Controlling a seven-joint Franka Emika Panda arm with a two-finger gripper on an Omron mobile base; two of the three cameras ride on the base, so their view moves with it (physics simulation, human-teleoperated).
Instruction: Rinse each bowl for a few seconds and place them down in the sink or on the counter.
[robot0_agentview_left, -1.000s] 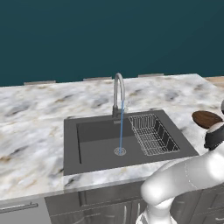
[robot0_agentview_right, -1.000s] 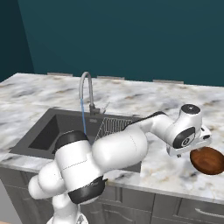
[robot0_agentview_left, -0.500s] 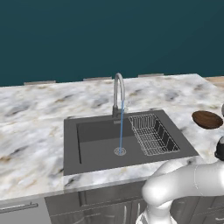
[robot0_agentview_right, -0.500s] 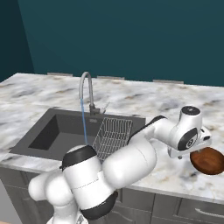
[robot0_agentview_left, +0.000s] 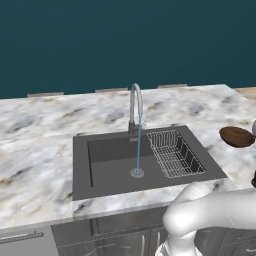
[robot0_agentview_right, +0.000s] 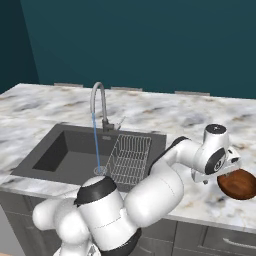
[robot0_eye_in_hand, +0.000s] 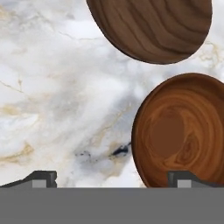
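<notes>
Two reddish-brown wooden bowls lie on the marble counter right of the sink. In the hand view one bowl sits upright with its hollow showing, at the right; the other bowl shows its outer side at the top. My gripper hangs open above them, and its right fingertip overlaps the upright bowl's near rim. Nothing is between the fingers. One bowl shows at the right edge of the left base view. In the right base view a bowl lies under my hand.
Water runs in a thin blue stream from the curved silver faucet to the drain. A wire rack fills the basin's right part. The counter's front edge is close below the bowls in the right base view.
In the left base view my forearm has slid down and right. The bowls have stayed put.
</notes>
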